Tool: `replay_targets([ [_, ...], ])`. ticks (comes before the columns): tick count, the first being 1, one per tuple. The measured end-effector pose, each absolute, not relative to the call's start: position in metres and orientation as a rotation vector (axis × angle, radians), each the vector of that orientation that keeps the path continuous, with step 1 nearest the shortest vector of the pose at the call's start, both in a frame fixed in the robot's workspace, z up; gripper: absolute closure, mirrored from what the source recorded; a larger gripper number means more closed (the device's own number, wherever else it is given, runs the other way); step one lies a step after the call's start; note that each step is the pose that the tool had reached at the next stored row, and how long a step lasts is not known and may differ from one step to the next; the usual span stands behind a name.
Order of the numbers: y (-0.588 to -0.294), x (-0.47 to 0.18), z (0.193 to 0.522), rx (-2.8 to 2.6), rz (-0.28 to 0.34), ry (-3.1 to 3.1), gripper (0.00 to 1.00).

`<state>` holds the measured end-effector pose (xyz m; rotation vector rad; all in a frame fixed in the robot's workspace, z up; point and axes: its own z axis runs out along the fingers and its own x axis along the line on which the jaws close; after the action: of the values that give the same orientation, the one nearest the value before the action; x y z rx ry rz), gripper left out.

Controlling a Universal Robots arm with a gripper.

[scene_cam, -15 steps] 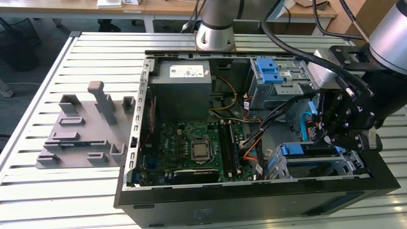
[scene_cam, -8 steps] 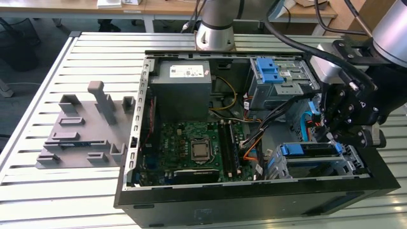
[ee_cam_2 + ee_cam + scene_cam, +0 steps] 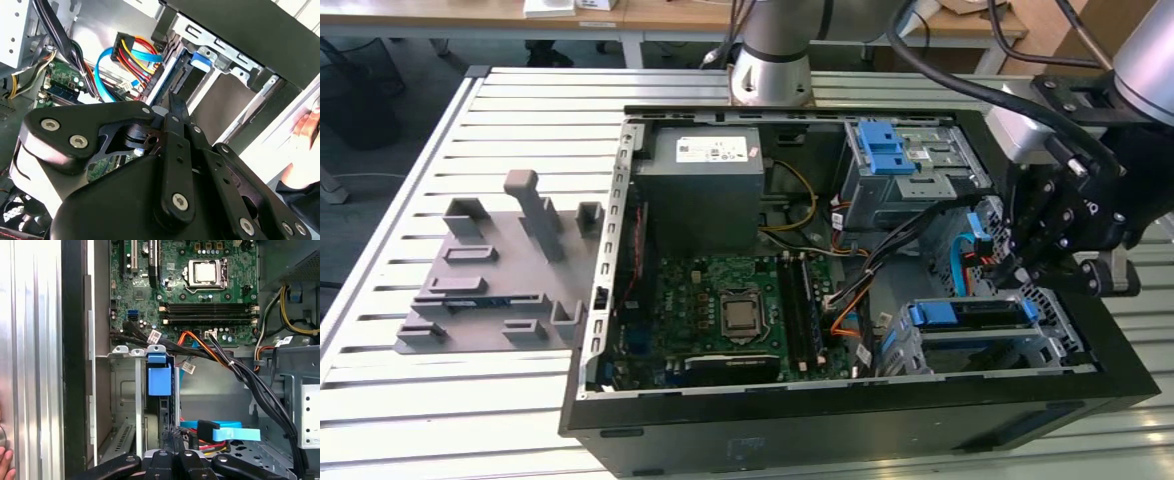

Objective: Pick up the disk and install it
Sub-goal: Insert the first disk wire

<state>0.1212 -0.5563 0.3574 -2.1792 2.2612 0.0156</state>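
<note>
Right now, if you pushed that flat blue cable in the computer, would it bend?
Probably yes: the blue cable already curves in a loose loop, so it looks floppy. It seems thin and flat, so likely light. It might spring back afterwards.

Exterior view is looking down steeply from above and some way off, taking in the open computer case [image 3: 854, 300] on the tabletop [image 3: 520, 120]. Both wrist views are sitting close inside the case (near the drive cage [image 3: 160, 380] [image 3: 200, 65]), sharing its blue cables and motherboard [image 3: 200, 285].
</note>
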Motion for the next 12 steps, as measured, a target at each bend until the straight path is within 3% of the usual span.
replay_targets([
  [12,-0.5488,0.1209,0.3584,-2.158,-0.028,2.239,0.89],
])
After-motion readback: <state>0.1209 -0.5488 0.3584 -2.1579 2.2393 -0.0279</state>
